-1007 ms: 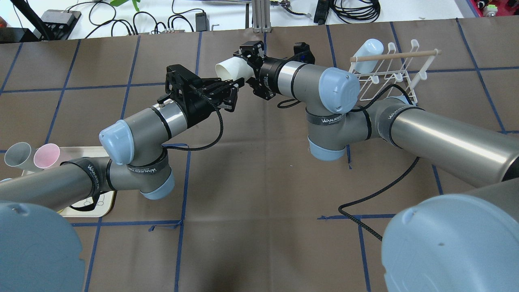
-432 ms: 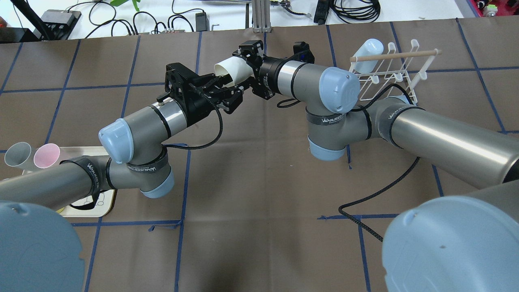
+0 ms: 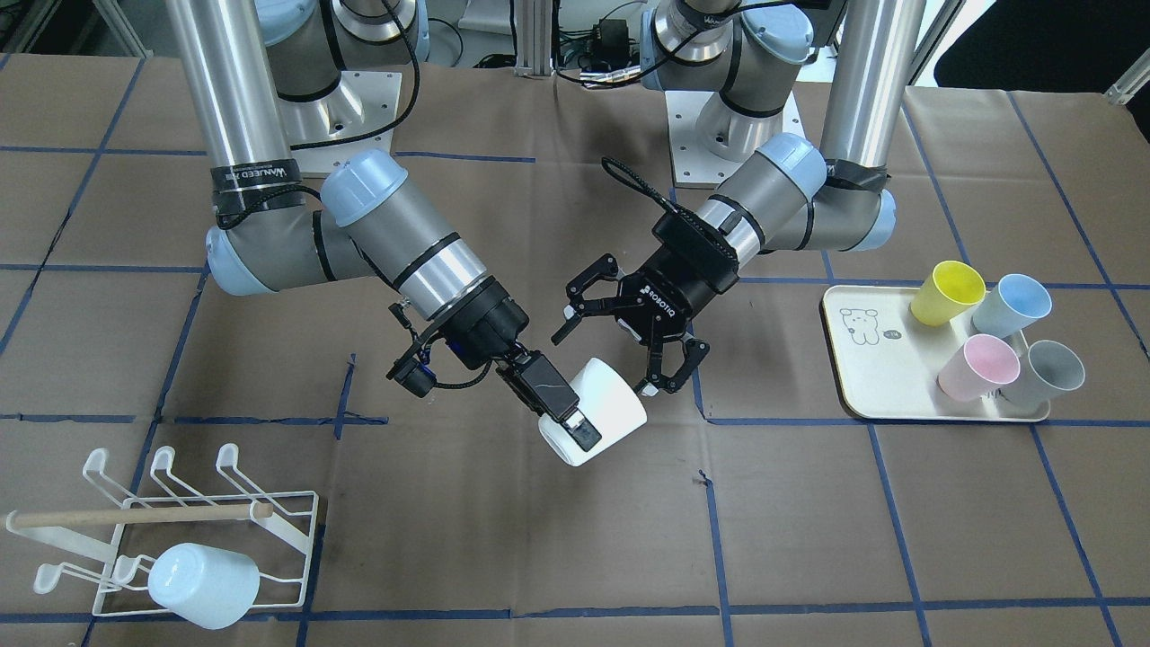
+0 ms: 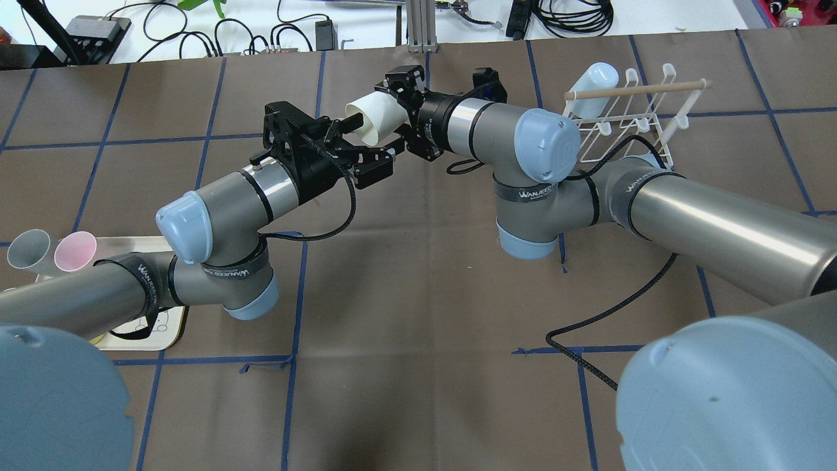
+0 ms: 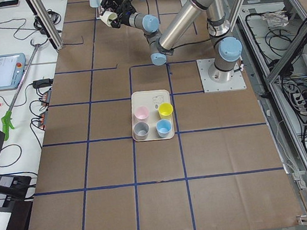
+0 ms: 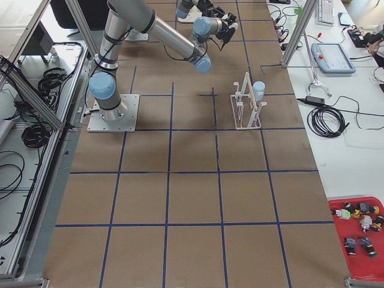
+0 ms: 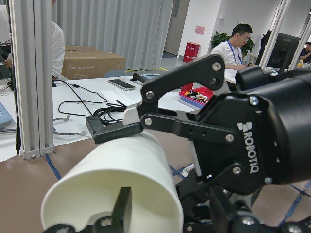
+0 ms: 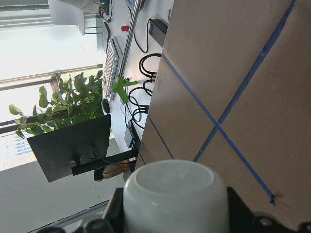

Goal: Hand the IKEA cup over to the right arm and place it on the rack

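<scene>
The brown-paper table (image 3: pixel 898 539), gridded with blue tape, carries everything. The right arm (image 3: pixel 395 225) reaches toward the table's middle from one side. The left arm (image 3: pixel 782 189) reaches in from the other, so their tools meet nose to nose.

The white wire rack (image 3: pixel 286 537) stands near the table's far edge on the right arm's side, well apart from both grippers. A light wooden dowel (image 3: pixel 135 515) lies across it, and a light-blue cup (image 3: pixel 203 584) hangs mouth-down on one of its prongs.

The cream tray (image 3: pixel 885 377) sits on the left arm's side. It holds a yellow cup (image 3: pixel 948 292), a blue cup (image 3: pixel 1011 304), a pink cup (image 3: pixel 977 368) and a grey cup (image 3: pixel 1042 373).

The white cup (image 3: pixel 611 409) is off the table between the two tools, tilted, with its mouth turned toward the left arm.

The right gripper (image 3: pixel 575 422) is clamped on this cup's base end. One finger presses along the outer wall, and the right wrist view shows the cup's base framed between the fingers.

The left gripper (image 3: pixel 613 352) has its jaws spread wide at the cup's mouth. One finger is just beside the rim, and the jaws are not closed on the cup. The left wrist view looks straight at the open rim.
</scene>
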